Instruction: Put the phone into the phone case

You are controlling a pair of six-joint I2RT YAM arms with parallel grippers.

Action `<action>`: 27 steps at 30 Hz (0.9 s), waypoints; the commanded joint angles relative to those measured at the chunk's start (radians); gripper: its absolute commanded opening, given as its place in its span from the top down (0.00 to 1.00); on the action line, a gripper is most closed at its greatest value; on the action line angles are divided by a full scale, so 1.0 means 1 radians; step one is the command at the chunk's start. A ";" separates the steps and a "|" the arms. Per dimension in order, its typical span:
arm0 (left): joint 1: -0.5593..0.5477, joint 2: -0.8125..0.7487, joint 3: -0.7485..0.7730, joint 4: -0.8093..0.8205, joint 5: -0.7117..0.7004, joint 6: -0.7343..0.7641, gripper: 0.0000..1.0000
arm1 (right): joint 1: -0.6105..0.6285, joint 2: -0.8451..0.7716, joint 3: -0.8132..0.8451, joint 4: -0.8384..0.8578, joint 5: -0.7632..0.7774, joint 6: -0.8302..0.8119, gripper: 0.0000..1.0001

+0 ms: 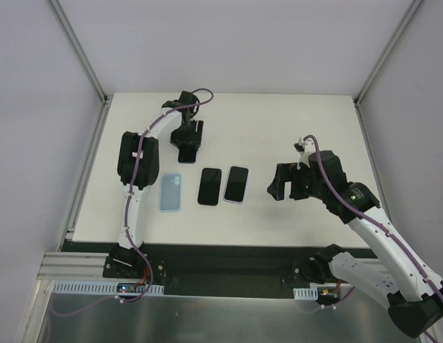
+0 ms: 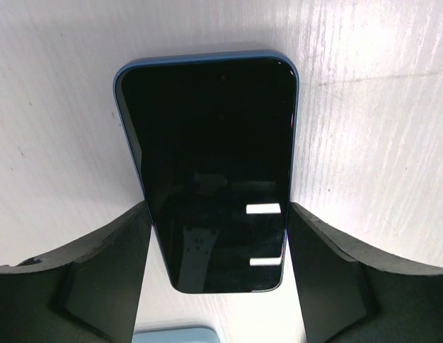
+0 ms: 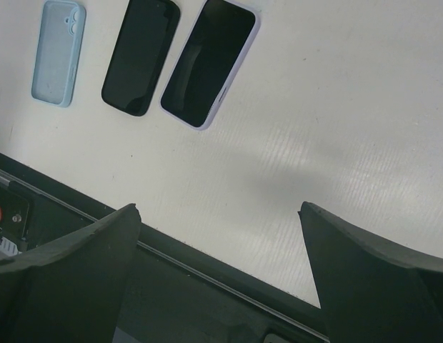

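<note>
white worktop (image 1: pixel 279 121) fills the middle of the top view, boxed in by pale grey walls and metal frame posts, with a dark rail along its near edge.

three things lie in a row on the near-left part. the light blue case (image 1: pixel 171 193) is leftmost, lying flat with its open side up. the black phone (image 1: pixel 209 186) lies just to its right, screen up. the lilac-edged phone (image 1: pixel 236 184) lies just beside that, also screen up. none of the three touch each other.

further back is the blue-edged phone (image 2: pixel 211 164), tilted in the left hand's grip with its far end raised off the worktop and its dark screen up, apart from the row. the left arm reaches out to it, and the left hand (image 1: pixel 187 139) sits directly over it. in the left wrist view the two black fingers (image 2: pixel 107 286) straddle the near end of this phone, one against each long edge. they are touching the edges and pinching it. the phone is outside the case and well apart from it.

the right hand (image 1: pixel 284 183) hangs above bare worktop to the right of the row, near the lilac-edged phone but not touching it. its fingers (image 3: pixel 71 271) are spread wide with nothing between them.
</note>
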 commanded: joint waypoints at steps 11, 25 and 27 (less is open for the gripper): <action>0.004 -0.269 -0.140 -0.015 0.050 -0.015 0.97 | -0.003 -0.035 -0.011 -0.011 0.008 0.017 0.04; 0.004 -0.648 -0.560 -0.098 -0.017 -0.124 0.99 | -0.003 -0.025 -0.023 0.010 -0.018 0.026 0.04; -0.002 -0.714 -0.616 -0.096 -0.008 -0.146 0.99 | -0.003 -0.025 -0.028 0.018 -0.023 0.029 0.04</action>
